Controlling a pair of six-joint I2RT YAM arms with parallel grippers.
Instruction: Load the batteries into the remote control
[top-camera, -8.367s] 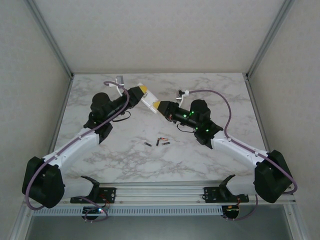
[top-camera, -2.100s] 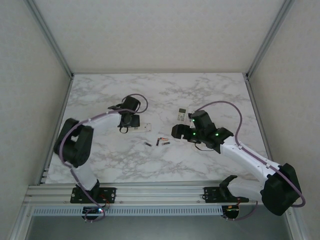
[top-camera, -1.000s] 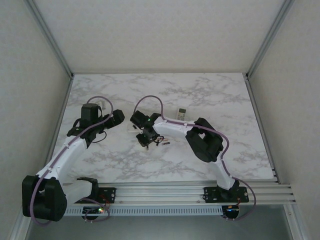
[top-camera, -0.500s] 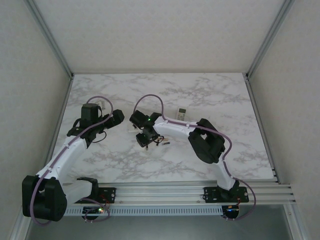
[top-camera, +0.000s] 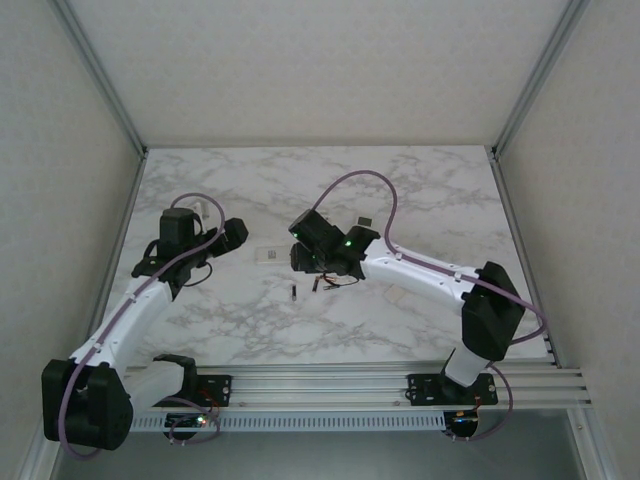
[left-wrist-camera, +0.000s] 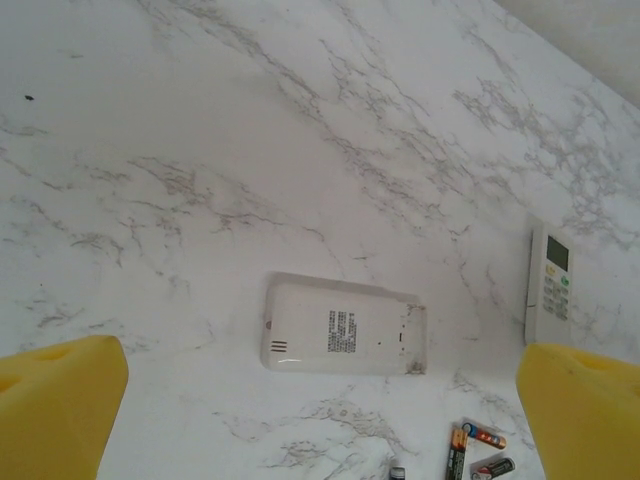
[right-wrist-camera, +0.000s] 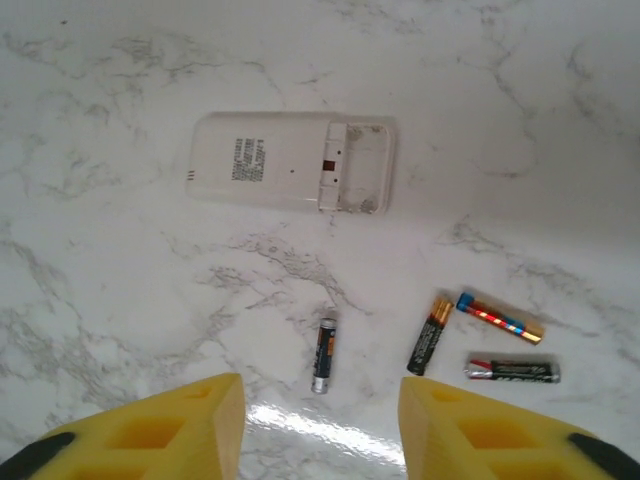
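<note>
While both arms hang over the white, grey-veined marble desk (top-camera: 450, 190), I read the overhead view first. The left tool (top-camera: 236, 236) sits at about ten o'clock of the white rectangular plastic remote control (top-camera: 268, 255), apart from it. The right tool (top-camera: 303, 262) is at its three o'clock. The batteries (top-camera: 318, 284), tiny dark cylinders with red-orange and silvery parts, lie loose at six o'clock of the right tool.

From the left wrist, the left tool (left-wrist-camera: 320, 400) is spread wide and empty. The remote control (left-wrist-camera: 340, 338) lies face down at twelve o'clock, its battery bay uncovered at the three o'clock end. A second, slimmer white remote with screen and buttons (left-wrist-camera: 552, 282) lies at two o'clock.

From the right wrist, the right tool (right-wrist-camera: 320, 428) is part-spread and pinches nothing. Of the batteries (right-wrist-camera: 322, 355), one lies at twelve o'clock just beyond the fingers and three lie at two o'clock. None is in the bay.

My worries: a thin cylinder flat on slick marble may roll or squirt out of a skewed pinch. The unheld remote control (right-wrist-camera: 290, 162) may also slide when a battery is pressed in.
</note>
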